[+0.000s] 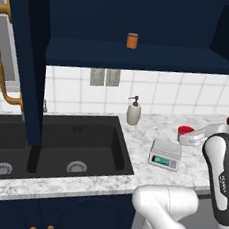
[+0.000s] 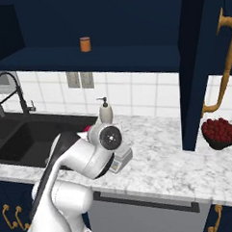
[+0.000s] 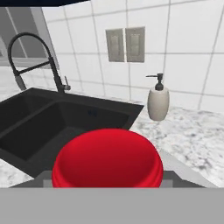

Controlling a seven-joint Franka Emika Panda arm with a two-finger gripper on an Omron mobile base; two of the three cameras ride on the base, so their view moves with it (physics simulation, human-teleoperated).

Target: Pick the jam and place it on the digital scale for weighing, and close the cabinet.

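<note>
Jam (image 3: 107, 158) — round, ridged, glossy red lid — between fingers.

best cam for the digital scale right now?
Left base view: the digital scale sits unobstructed on the counter, display strip facing the camera. In the right base view only a corner peeks from behind the arm. Hand view: I can't identify it.

The digital scale (image 1: 165, 155) sits on the counter (image 1: 144, 183), to the right of the sink (image 1: 52, 144). The soap dispenser (image 1: 133, 111) stands behind the digital scale, against the wall. The jam (image 1: 185, 130) is held in the air in front of the digital scale. The cabinet (image 1: 141, 34) hangs above it, with a jar (image 1: 132, 40) on its shelf.
</note>
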